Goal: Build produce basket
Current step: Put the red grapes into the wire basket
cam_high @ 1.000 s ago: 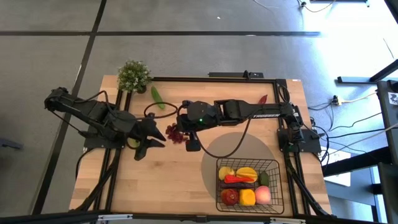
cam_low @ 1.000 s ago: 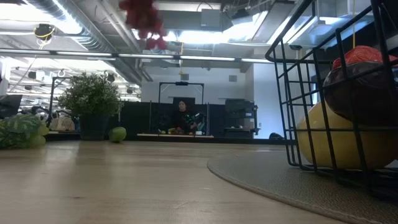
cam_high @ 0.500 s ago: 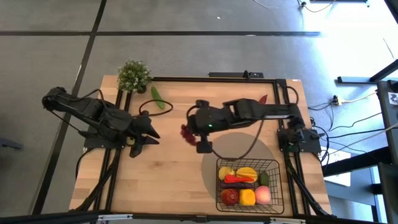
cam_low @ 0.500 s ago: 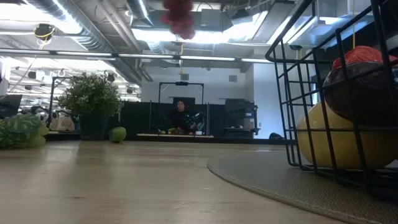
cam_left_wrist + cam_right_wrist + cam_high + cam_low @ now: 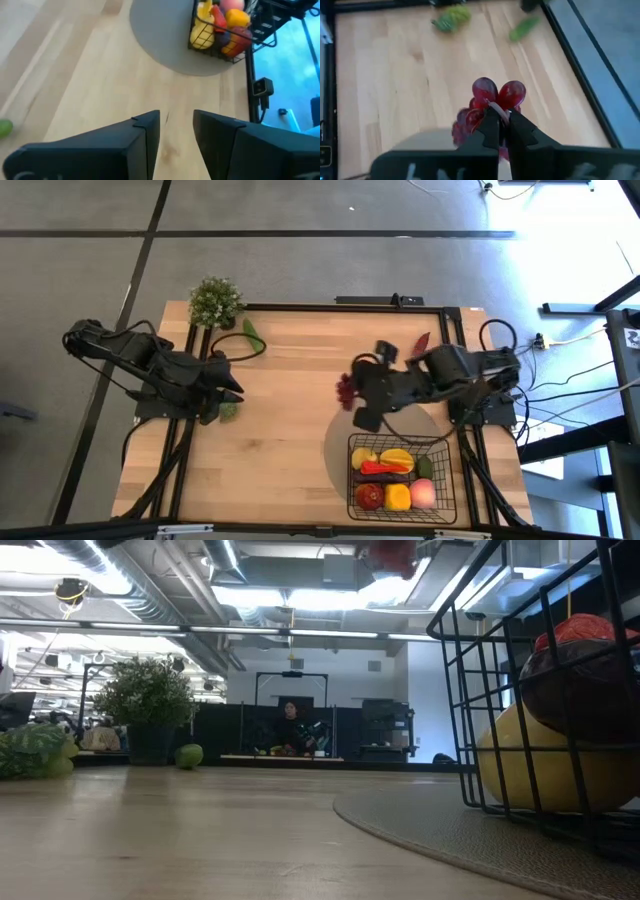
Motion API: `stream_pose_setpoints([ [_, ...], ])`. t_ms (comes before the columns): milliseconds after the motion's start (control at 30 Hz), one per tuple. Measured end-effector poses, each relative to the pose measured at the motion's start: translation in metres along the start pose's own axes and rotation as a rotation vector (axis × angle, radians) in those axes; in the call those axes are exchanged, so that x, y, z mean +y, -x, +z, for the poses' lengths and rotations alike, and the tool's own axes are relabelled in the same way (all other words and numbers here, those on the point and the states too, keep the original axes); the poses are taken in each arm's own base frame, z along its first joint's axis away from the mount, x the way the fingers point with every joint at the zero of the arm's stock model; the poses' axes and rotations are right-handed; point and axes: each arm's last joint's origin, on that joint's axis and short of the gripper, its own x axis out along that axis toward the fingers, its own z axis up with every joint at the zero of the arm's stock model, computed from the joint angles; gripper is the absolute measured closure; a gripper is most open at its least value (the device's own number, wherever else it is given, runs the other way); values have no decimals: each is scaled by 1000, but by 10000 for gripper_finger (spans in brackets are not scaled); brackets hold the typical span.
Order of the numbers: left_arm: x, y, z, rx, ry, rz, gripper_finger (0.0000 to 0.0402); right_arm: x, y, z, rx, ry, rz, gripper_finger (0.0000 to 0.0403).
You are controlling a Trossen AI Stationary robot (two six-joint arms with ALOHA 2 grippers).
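— Since a second earlier, what had moved?

— Over that second the left gripper [image 5: 222, 388] had drawn back toward the table's left edge, near the green grapes [image 5: 228, 409]. The right gripper [image 5: 355, 392] had carried the purple grapes [image 5: 345, 388] from mid-table rightward, to just short of the basket [image 5: 440, 448].

— What did the fingers show?

— On the left they stood slightly apart, holding nothing. On the right they were pinched tight on the stem of the purple bunch [image 5: 490, 102], which hung clear above the wood.

— How to do the step well?

— I would judge the bunch should travel over the basket rim before any lowering, then be released above a gap among the fruit already inside, so the grapes do not snag on the wire or spill out.

— And the arms' pose?

— The left arm was folded back, waiting. The right arm was bent close to its base, with its wrist pointing left across the table.
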Motion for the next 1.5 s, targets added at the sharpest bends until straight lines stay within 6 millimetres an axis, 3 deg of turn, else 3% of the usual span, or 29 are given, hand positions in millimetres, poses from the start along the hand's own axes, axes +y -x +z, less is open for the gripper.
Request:
stream_pose_setpoints([
  [133, 2, 3, -3, 16, 19, 9, 296, 5, 14, -13, 31, -102, 7, 403],
  [833, 3, 4, -4, 22, 18, 14, 296, 69, 64, -61, 108, -426, 211, 403],
  [1167, 3, 4, -3, 19, 19, 12, 296, 95, 19, -101, 298, -629, 16, 403],
  [1500, 3, 3, -3, 21, 41, 13, 296, 104, -6, -129, 575, -756, -82, 403],
])
